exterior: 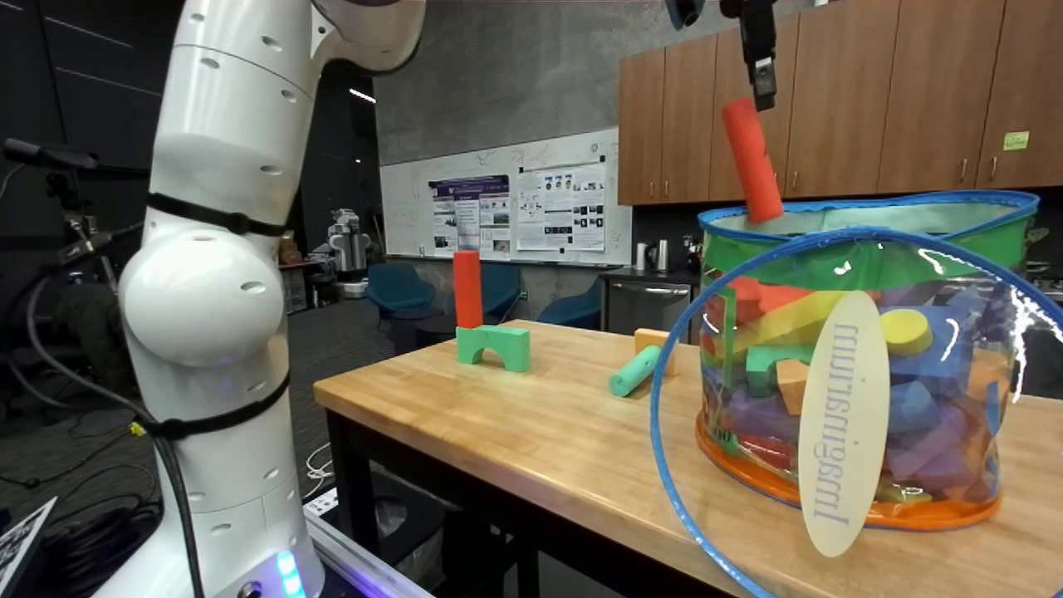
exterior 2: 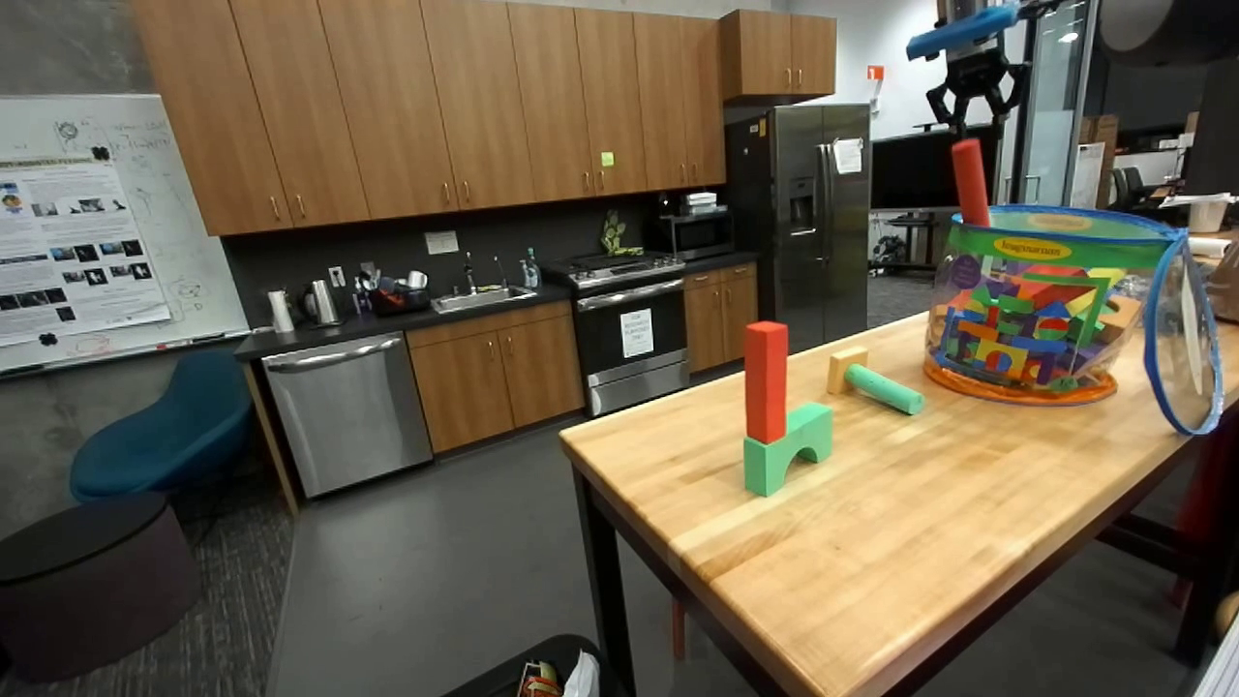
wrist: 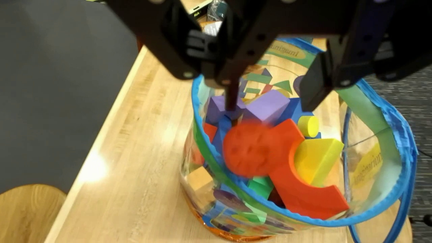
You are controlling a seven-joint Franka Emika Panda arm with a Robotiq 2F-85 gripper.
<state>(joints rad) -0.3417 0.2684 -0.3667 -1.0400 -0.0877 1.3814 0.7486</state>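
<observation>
On the light wooden desk stands a round clear plastic bag with green band and blue rim; its clear blue-edged lid hangs open at the side. Inside lie, among others, a red arch-shaped block, a yellow wedge-like block, a small yellow round block and a purple block. A red cylinder is tilted at the bag's mouth, its lower end over the opening. The black pincer has its fingers apart, near the cylinder's upper end.
</observation>
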